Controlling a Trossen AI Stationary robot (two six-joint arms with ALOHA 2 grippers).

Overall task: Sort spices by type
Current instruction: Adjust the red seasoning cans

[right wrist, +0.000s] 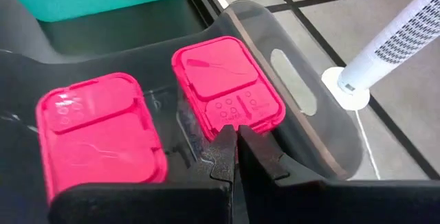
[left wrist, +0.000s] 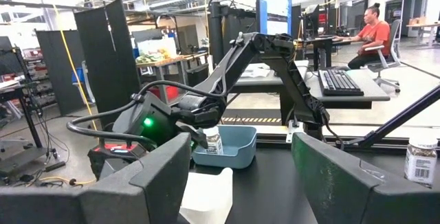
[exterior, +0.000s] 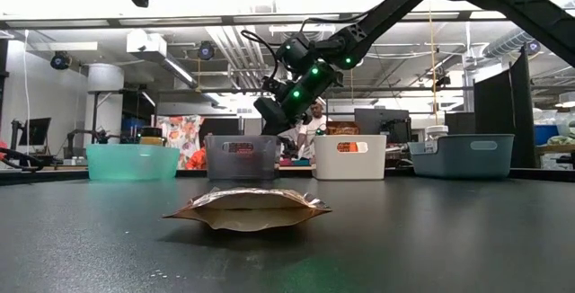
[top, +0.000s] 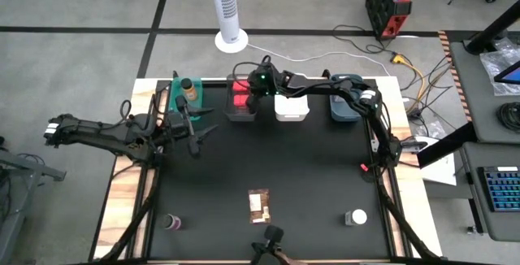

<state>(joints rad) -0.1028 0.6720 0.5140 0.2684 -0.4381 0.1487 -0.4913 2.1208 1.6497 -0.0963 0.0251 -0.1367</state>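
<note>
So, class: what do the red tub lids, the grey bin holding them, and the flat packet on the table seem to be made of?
Red tub lids: glossy moulded plastic, with embossed marks and highlights. Grey bin: smooth translucent plastic, probably, with a moulded handle slot. Flat packet: likely metallised foil or film, crinkled with a silvery sheen. The right pincer hovers over one lid.

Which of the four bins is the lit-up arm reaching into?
The grey bin, second from the left in the overhead view, between the teal and white ones. The right gripper hangs over it, fingers closed, just above the two red tubs inside.
</note>
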